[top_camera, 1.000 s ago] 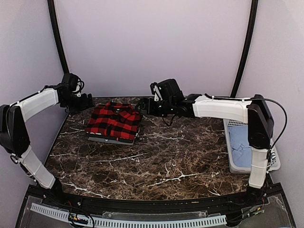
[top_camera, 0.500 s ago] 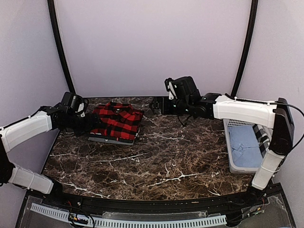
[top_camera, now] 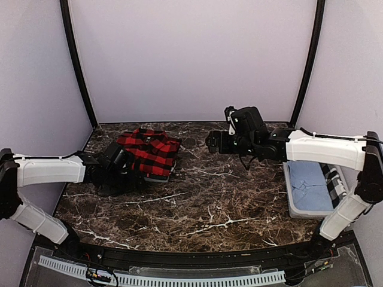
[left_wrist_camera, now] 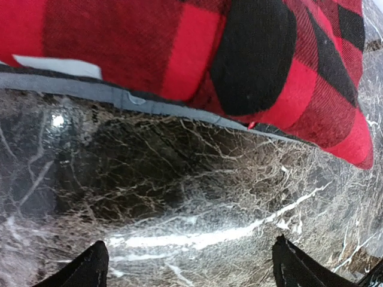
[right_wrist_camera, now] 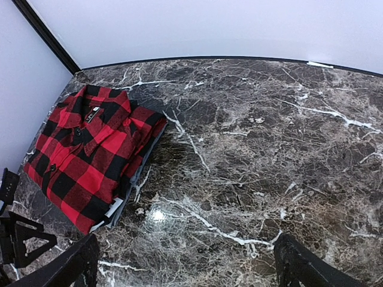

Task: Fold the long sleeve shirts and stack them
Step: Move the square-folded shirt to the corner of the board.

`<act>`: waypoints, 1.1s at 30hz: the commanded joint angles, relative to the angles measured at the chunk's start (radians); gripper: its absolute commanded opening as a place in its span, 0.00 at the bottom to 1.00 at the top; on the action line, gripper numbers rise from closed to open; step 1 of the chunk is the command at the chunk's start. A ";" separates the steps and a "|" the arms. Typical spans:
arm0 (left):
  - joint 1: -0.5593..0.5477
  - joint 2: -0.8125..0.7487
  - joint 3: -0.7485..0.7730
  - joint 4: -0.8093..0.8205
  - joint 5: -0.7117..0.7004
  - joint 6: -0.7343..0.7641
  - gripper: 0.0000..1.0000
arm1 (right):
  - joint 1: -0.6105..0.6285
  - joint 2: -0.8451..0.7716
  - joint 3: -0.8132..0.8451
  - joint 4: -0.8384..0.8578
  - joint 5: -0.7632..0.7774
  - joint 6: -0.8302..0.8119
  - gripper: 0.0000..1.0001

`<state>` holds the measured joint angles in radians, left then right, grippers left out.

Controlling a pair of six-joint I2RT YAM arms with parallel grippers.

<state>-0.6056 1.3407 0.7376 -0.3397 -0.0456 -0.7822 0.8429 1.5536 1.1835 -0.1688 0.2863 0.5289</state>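
The left fingers (left_wrist_camera: 87,272) stand spread wide, with only bare marble tabletop (left_wrist_camera: 179,197) between their tips. They are low over the surface, just beside the edge of the shirt stack that faces 7 o'clock in the top view, not touching the cloth. In the left wrist view the red-and-black flannel shirt (left_wrist_camera: 149,48) fills the upper part. A thin grey edge of the charcoal shirt (left_wrist_camera: 90,95) shows under it, lying flat on the tabletop. The left arm (top_camera: 51,170) reaches in low from 9 o'clock.

The right fingers (right_wrist_camera: 302,269) are also spread wide and hold nothing. They hang above the tabletop near its middle, toward 12 o'clock, and point to 9 o'clock, well apart from the stack. The right arm (top_camera: 326,149) stretches in from 3 o'clock.

Both shirts are folded and stacked at about 10 o'clock on the tabletop, near the back left corner. The flannel is on top with its collar toward 12 o'clock. A white tag (right_wrist_camera: 112,209) shows at the stack's near corner in the right wrist view.

At 3 o'clock a pale basket (top_camera: 302,212) sits at the tabletop's edge, with a blue cloth (top_camera: 308,182) inside it.
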 commanded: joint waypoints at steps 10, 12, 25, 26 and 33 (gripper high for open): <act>-0.211 0.299 0.173 0.137 -0.180 -0.230 0.71 | -0.018 -0.129 -0.082 -0.007 0.091 -0.003 0.98; -0.226 0.361 0.217 0.146 -0.191 -0.249 0.69 | -0.022 -0.149 -0.095 -0.008 0.091 -0.004 0.99; -0.254 0.635 0.468 0.128 -0.333 -0.377 0.55 | -0.042 -0.265 -0.176 -0.017 0.100 -0.005 0.99; -0.251 0.642 0.476 0.124 -0.348 -0.382 0.54 | -0.044 -0.270 -0.177 -0.016 0.100 -0.006 0.99; -0.158 0.697 0.524 0.121 -0.339 -0.407 0.52 | -0.051 -0.284 -0.184 -0.021 0.089 -0.008 0.99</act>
<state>-0.8360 1.9999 1.2514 -0.1726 -0.3714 -1.1591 0.8001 1.2945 1.0142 -0.1890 0.3676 0.5308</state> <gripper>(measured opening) 0.522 0.986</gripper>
